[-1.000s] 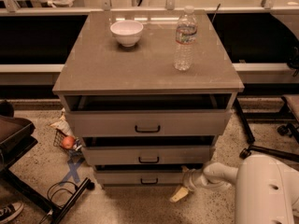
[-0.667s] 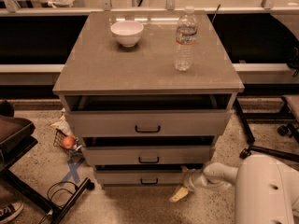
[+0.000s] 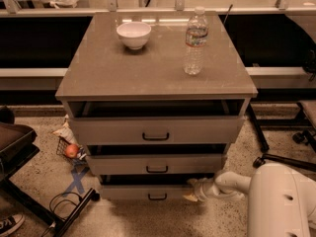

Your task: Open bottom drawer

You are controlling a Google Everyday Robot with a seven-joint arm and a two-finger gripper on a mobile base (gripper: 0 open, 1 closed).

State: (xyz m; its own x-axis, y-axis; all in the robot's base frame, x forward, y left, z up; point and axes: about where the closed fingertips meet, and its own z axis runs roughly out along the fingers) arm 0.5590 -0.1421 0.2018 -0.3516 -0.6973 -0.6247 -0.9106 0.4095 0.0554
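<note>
The grey-beige cabinet [image 3: 155, 73] has three drawers, all pulled slightly out. The bottom drawer [image 3: 148, 191] is the lowest, with a short flat front and a small dark bar handle [image 3: 157, 197]; a dark gap shows above its front. My white arm [image 3: 281, 201] reaches in from the lower right. My gripper [image 3: 193, 190] is at the right end of the bottom drawer's front, by its top edge.
A white bowl [image 3: 134, 34] and a water bottle [image 3: 195, 41] stand on the cabinet top. An apple [image 3: 72, 150] and a small basket lie on the floor at left, by a blue tape cross [image 3: 76, 180]. Chair legs [image 3: 276, 157] stand at right; a dark stand base [image 3: 64, 211] at lower left.
</note>
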